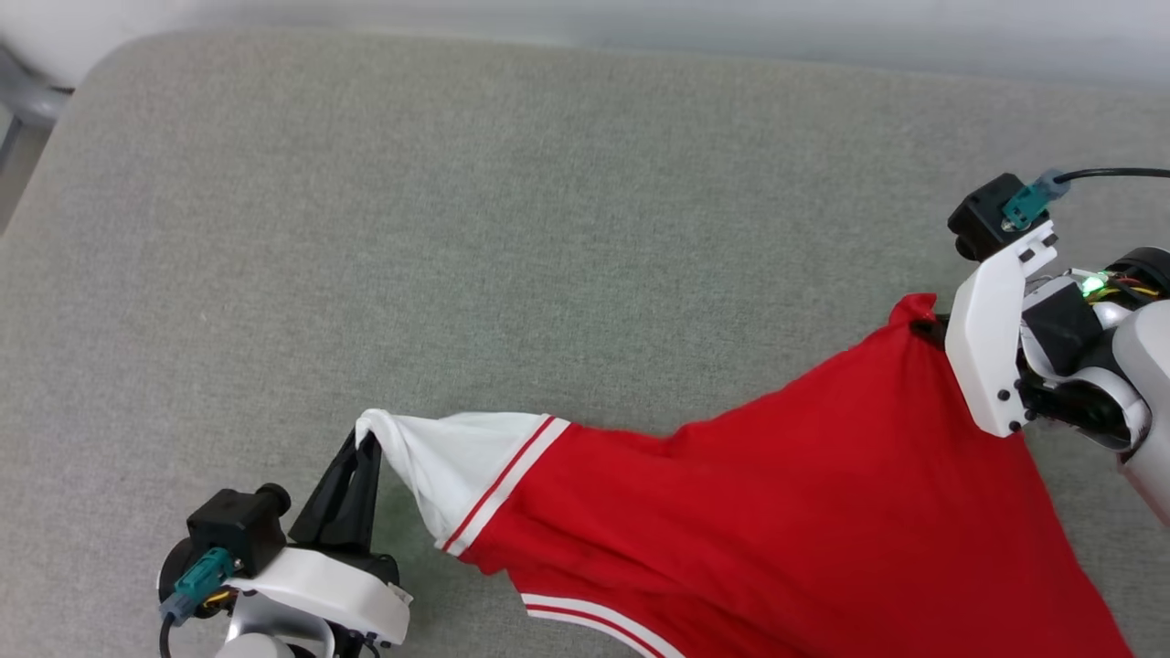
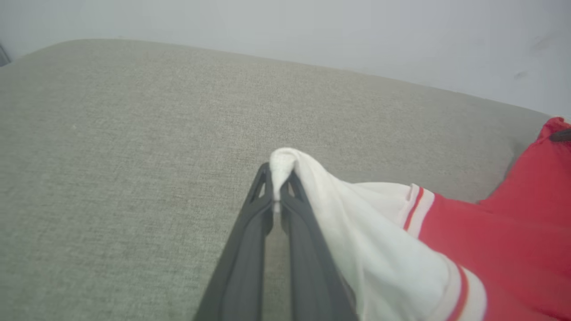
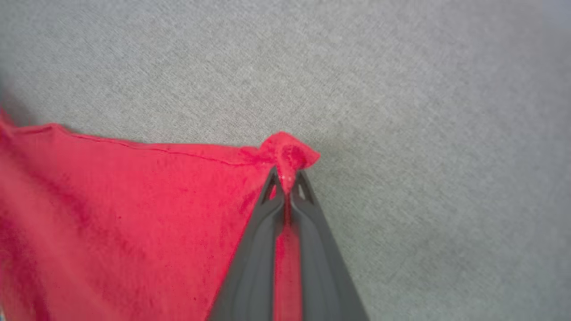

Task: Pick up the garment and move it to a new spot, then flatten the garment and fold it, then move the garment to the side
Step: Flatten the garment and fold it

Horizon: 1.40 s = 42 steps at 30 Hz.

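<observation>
- Head view: garment, soft red knit, white sleeve, striped trim, pulled taut into a triangle over the grey woven padded surface
- Lower garment cut off by frame edge; right fingertips hidden behind white mount
- Left jaws clamped on sleeve tip, right jaws clamped on bunched red corner, garment between them

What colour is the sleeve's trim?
The trim is red-and-white striped; clearest in the left wrist view.

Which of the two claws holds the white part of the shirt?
The left claw: it is shut on the tip of the white sleeve, while the right claw pinches a red corner of the shirt.
</observation>
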Tool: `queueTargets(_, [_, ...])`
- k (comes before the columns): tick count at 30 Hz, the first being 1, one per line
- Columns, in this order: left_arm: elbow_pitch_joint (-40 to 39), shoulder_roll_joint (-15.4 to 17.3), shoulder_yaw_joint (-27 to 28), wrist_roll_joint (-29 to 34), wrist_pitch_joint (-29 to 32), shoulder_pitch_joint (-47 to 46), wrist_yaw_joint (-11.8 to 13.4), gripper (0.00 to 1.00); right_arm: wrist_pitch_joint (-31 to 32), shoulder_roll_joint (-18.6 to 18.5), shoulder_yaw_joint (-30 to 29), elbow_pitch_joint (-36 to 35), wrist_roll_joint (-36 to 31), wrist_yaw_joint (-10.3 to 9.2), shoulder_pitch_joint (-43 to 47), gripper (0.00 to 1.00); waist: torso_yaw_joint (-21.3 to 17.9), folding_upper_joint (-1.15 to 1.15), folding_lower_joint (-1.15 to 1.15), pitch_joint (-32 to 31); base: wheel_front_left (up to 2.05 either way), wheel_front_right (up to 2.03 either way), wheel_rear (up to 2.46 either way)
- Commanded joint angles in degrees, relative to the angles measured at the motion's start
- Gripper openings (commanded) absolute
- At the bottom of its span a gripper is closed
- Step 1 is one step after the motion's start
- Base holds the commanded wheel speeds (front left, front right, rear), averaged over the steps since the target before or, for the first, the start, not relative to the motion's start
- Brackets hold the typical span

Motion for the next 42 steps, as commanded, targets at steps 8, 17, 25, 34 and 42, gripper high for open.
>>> queueTargets(8, [-5.2,3.1,1.0,0.7,2.2,0.9,1.0,0.00,-11.9,-1.7,-2.4,-1.7,1.5,-0.04,2.6,0.00,-3.3,0.00,0.00,-7.4,0.00,0.00,0.00])
queueTargets(17, [-13.9,6.9,2.6,0.7,6.7,-5.0,1.2,0.00,-20.6,-0.5,-10.3,-4.6,0.5,-0.04,4.6,0.00,-5.3,0.00,0.00,-12.3,0.00,0.00,0.00])
queueTargets(25, [-19.3,10.4,4.1,0.0,11.7,-14.6,-0.3,0.00,-22.9,1.6,-18.8,-9.9,-3.3,-0.05,4.6,0.00,-7.1,0.00,0.00,-13.6,0.00,0.00,0.00])
queueTargets(34, [-20.7,13.3,4.7,-1.2,16.3,-28.7,-2.4,0.00,-19.7,3.9,-27.5,-16.1,-7.3,-0.04,1.5,0.00,-8.3,0.00,0.00,-12.0,0.00,0.00,0.00])
queueTargets(42, [-18.0,12.9,3.2,-1.7,18.1,-42.2,-3.6,0.00,-16.4,6.5,-32.4,-20.2,-10.5,-0.04,-3.7,0.00,-8.0,0.00,0.00,-7.0,0.00,0.00,0.00])
